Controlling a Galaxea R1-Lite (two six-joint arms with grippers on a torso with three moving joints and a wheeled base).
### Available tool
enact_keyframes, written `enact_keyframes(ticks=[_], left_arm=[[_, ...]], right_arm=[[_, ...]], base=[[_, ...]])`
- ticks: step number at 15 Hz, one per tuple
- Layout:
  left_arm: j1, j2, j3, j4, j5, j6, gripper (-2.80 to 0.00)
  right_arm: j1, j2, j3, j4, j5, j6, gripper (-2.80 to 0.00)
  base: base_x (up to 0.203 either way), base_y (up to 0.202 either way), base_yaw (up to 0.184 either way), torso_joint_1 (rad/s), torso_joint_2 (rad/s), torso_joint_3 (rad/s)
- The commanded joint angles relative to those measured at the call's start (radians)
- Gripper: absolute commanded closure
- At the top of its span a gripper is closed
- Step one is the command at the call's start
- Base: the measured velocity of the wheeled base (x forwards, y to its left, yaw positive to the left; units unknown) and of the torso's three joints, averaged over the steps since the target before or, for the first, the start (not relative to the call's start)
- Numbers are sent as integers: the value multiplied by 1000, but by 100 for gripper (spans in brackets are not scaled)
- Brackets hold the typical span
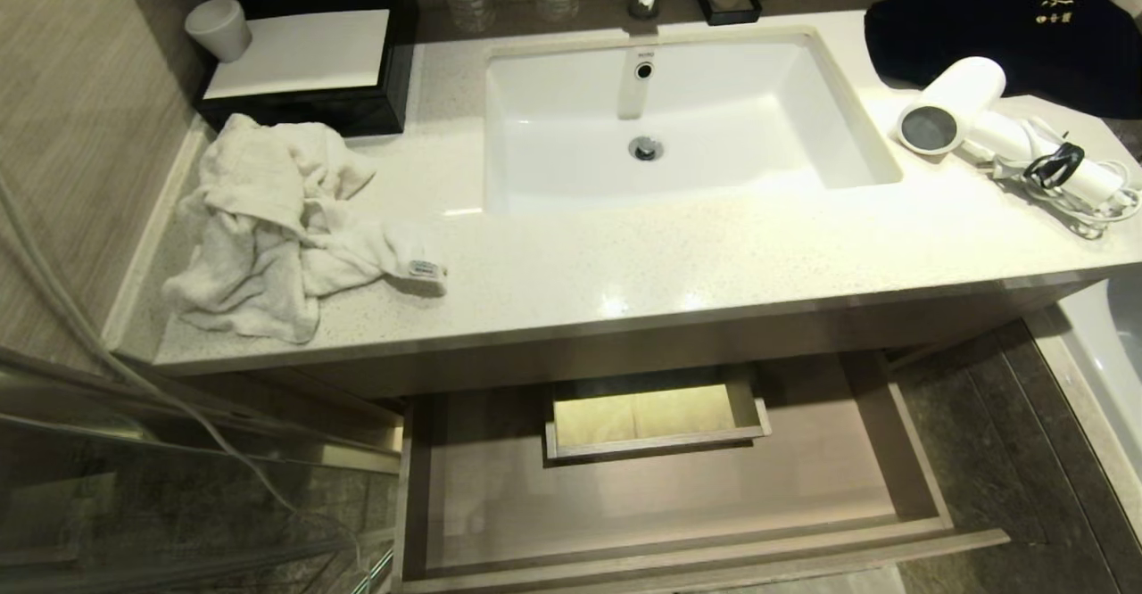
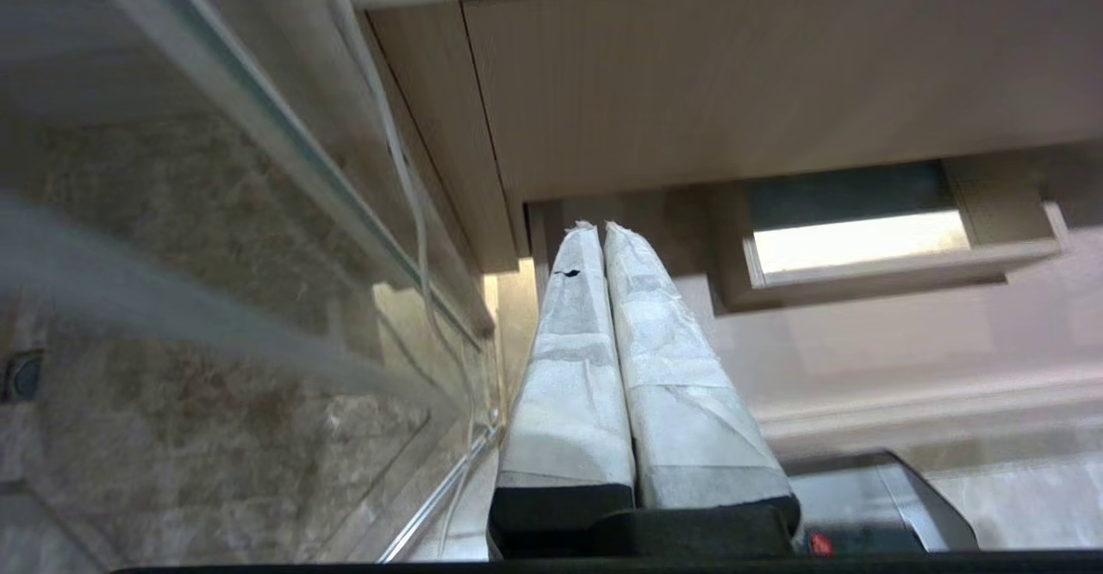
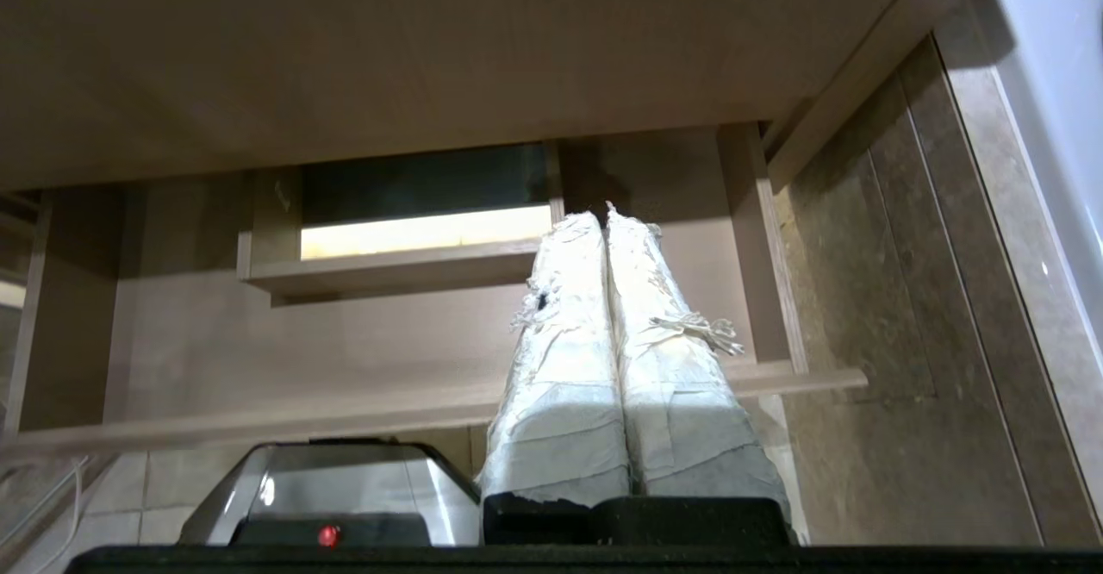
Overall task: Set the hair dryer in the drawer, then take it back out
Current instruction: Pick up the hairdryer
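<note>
Dryer [image 1: 959, 103] lying far right on worktop [image 1: 714, 255], beside sink [image 1: 678, 121]. Drawer [image 1: 678, 487] pulled open below, ready to receive it. Left claw [image 2: 595, 229] and right claw [image 3: 599, 216] pinched closed, empty, parked low by drawer.

Neither of our arms shows up in the head view, so both sit low and out of the way. Our left gripper [image 2: 603, 227] has its two white-wrapped fingers [image 2: 569, 367] pressed flat together, tips touching, nothing between them. Same deal with our right gripper [image 3: 601, 215]: wrapped fingers [image 3: 681, 367] closed tight, wrap a bit frayed, holding nothing.
</note>
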Motion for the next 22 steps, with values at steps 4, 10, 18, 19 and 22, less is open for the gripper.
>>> enact_keyframes(ticks=[4, 10, 18, 19, 22], left_arm=[[0, 0, 1, 0, 0, 0, 0], [0, -2, 1, 1, 0, 0, 0], [0, -2, 0, 0, 0, 0, 0], [0, -2, 0, 1, 0, 0, 0], [0, 0, 1, 0, 0, 0, 0]], right_arm=[[0, 1, 0, 0, 4, -1, 0], [0, 2, 0, 0, 2, 0, 0], [0, 2, 0, 1, 7, -15, 0], [0, 2, 0, 1, 7, -15, 0], [0, 1, 0, 1, 5, -13, 0]], base=[[0, 0, 0, 287, -67, 219], [0, 0, 0, 321, -139, 177], [0, 0, 0, 292, -194, 96], [0, 0, 0, 61, -47, 17], [0, 0, 0, 9, -10, 2]])
